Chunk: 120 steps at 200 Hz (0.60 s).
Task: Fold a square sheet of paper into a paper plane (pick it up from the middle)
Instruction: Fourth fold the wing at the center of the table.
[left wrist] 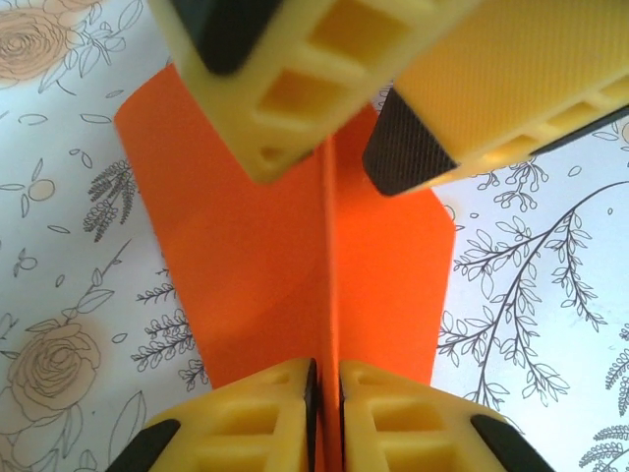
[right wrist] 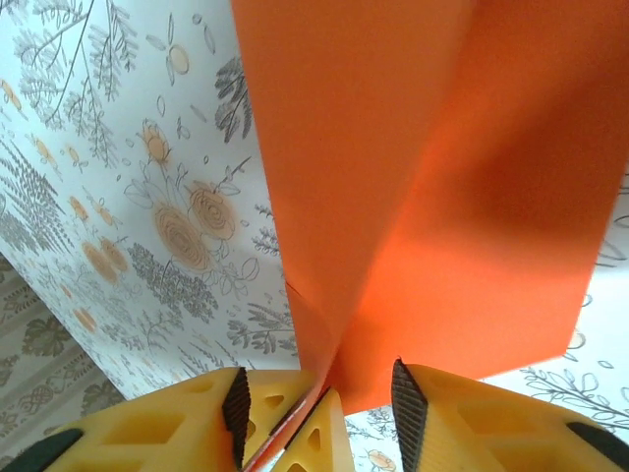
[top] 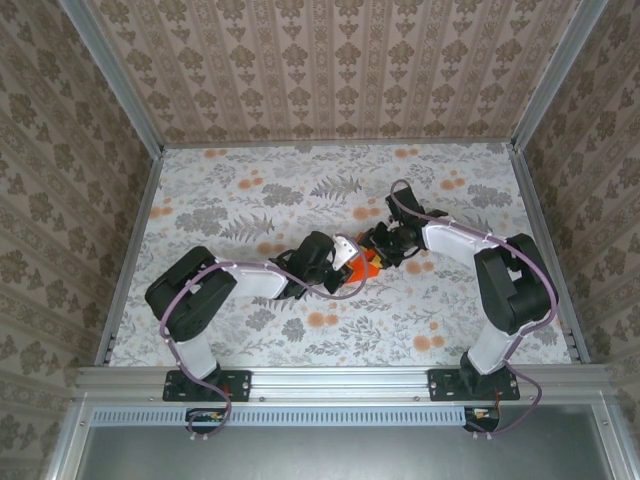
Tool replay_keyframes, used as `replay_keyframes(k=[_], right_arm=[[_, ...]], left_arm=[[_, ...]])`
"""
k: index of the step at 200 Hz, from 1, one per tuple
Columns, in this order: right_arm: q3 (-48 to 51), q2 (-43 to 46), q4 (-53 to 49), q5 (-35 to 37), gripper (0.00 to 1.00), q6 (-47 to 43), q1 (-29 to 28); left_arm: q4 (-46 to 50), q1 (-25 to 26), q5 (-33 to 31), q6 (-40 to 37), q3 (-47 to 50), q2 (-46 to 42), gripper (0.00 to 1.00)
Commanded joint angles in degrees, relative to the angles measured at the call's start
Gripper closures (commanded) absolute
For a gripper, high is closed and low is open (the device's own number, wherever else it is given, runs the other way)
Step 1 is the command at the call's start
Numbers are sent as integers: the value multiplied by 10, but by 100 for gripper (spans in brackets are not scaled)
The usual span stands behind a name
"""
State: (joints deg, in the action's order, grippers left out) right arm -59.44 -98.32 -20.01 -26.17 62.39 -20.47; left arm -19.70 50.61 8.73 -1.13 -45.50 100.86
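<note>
Clamping vivid orange creased paper sheet (left wrist: 246, 246) at centre of floral table (top: 240, 330), from its 8 o'clock: left gripper (left wrist: 324, 393), jaws together on crease. Likely light, floppy, tearable; hold by crease. At 2 o'clock: right gripper (right wrist: 322, 405), jaws apart astride crease.

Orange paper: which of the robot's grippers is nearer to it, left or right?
Left. The left gripper is clamped on the centre crease of the orange paper, touching it. The right gripper straddles the crease at the other end, jaws apart.
</note>
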Motion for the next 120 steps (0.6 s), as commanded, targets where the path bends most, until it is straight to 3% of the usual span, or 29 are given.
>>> replay_keyframes(k=[1,51,120], right_arm=[[-19,10,-34,-4,48,-19,14],[11,63,-16,11,37,-95,49],[134,124,120,-33,40,-149,58]], left_arm=[[19,4,26,-9,-13,17,89],[45,4,52,17,-25,28,93],[82,-15,110,133,-50,31,95]])
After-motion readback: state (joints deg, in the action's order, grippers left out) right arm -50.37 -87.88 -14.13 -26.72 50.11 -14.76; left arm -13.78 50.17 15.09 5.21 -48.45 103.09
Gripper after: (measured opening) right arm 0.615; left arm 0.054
